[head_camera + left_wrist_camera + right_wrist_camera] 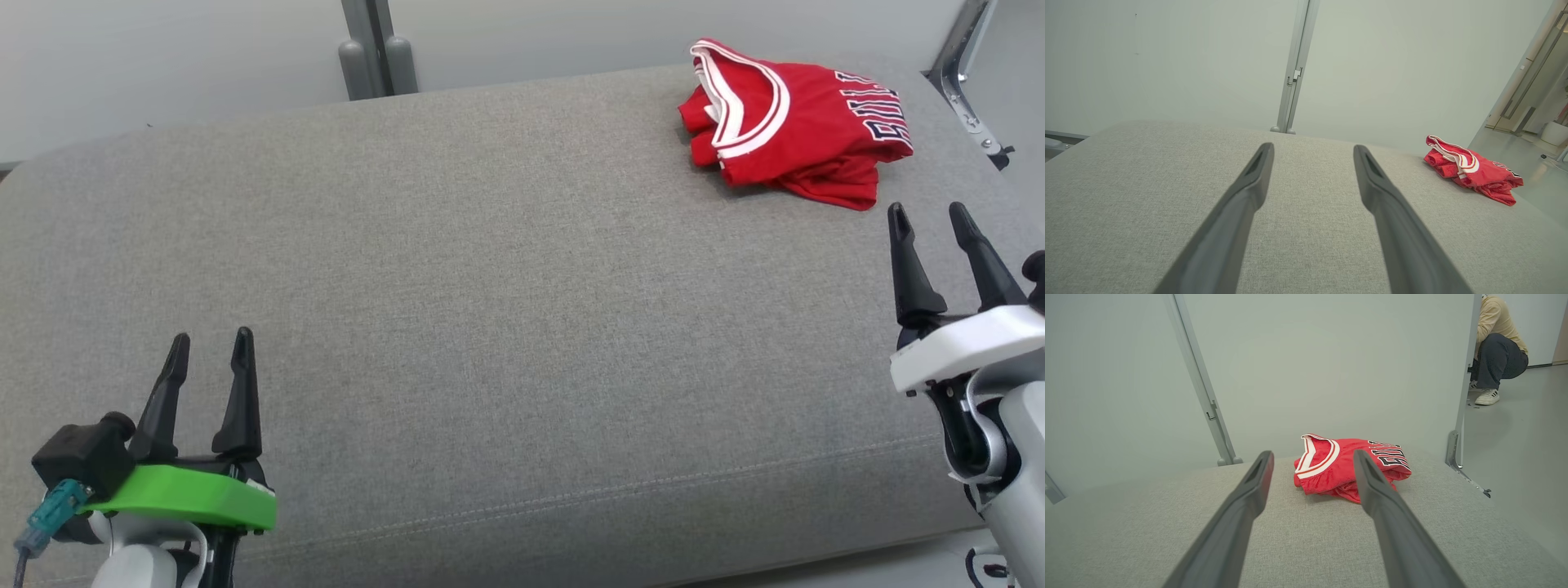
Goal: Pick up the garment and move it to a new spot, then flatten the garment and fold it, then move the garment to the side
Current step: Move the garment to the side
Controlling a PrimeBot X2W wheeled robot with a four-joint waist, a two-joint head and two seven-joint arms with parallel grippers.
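- One red jersey [804, 131] lies loosely folded at the far right corner of the grey woven-fabric bench [490, 286]. It has white-striped trim and dark lettering.
- Left claw [211, 336]: spread wide, empty, well apart from the jersey.
- Right claw [927, 208]: spread wide, empty, near the jersey, not touching.

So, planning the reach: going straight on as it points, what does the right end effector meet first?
Probably the pale upright panel behind the cushion, straight ahead of the right end effector; depth unclear.
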